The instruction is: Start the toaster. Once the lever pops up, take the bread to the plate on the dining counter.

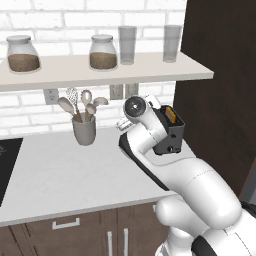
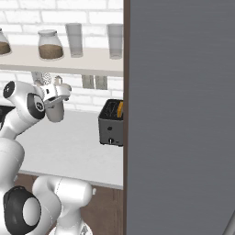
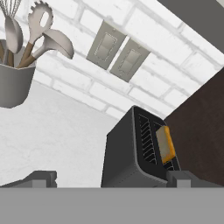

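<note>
The dark toaster (image 1: 172, 135) stands at the right end of the white worktop, against a dark cabinet side. A golden bread (image 1: 171, 116) slice sticks up out of one top slot. In the hand view the toaster (image 3: 127, 157) lies just ahead and below, with the bread (image 3: 166, 144) in its right slot. My gripper (image 3: 111, 179) is open wide, holds nothing, and hovers short of the toaster without touching it. From the right base view the toaster (image 2: 110, 126) and bread (image 2: 120, 109) sit right of my hand. The plate and the dining counter are out of view.
A grey utensil holder (image 1: 84, 129) with spoons stands left of the toaster. Above runs a shelf (image 1: 100, 72) with jars and glasses. Wall switches (image 3: 116, 52) sit behind. A tall dark panel (image 2: 179, 114) borders the toaster's right. A black cooktop (image 1: 7, 165) lies far left.
</note>
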You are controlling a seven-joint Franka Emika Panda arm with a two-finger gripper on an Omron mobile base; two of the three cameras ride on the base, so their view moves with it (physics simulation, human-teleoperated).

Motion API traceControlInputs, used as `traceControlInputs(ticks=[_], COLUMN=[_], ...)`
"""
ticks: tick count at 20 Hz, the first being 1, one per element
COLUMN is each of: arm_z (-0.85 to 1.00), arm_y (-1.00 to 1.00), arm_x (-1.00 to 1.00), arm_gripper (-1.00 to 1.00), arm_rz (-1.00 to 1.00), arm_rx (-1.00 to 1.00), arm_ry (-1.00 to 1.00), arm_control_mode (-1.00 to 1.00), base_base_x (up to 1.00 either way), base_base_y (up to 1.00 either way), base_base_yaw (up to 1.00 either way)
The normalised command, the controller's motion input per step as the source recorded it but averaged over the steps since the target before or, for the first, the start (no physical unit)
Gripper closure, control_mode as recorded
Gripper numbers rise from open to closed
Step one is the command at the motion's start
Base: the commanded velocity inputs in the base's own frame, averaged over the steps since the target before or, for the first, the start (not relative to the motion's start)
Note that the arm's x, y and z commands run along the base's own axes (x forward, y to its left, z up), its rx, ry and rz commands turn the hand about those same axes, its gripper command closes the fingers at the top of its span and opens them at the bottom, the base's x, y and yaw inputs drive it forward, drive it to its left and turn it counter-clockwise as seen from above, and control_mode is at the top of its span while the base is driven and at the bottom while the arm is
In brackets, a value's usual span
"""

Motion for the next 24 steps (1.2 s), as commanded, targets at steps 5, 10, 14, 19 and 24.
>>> traceControlInputs(ticks=[5, 10, 14, 19, 24], arm_z=[0.00, 0.00, 0.00, 0.00, 0.00], arm_y=[0.00, 0.00, 0.00, 0.00, 0.00], arm_x=[0.00, 0.00, 0.00, 0.00, 0.00], arm_gripper=[-1.00, -1.00, -1.00, -1.00, -1.00], arm_rz=[0.00, 0.00, 0.00, 0.00, 0.00], arm_rx=[0.00, 0.00, 0.00, 0.00, 0.00], arm_ry=[0.00, 0.00, 0.00, 0.00, 0.00], arm_control_mode=[-1.00, -1.00, -1.00, -1.00, -1.00], base_base_x=[0.00, 0.00, 0.00, 0.00, 0.00], base_base_y=[0.00, 0.00, 0.00, 0.00, 0.00], base_base_yaw=[0.00, 0.00, 0.00, 0.00, 0.00])
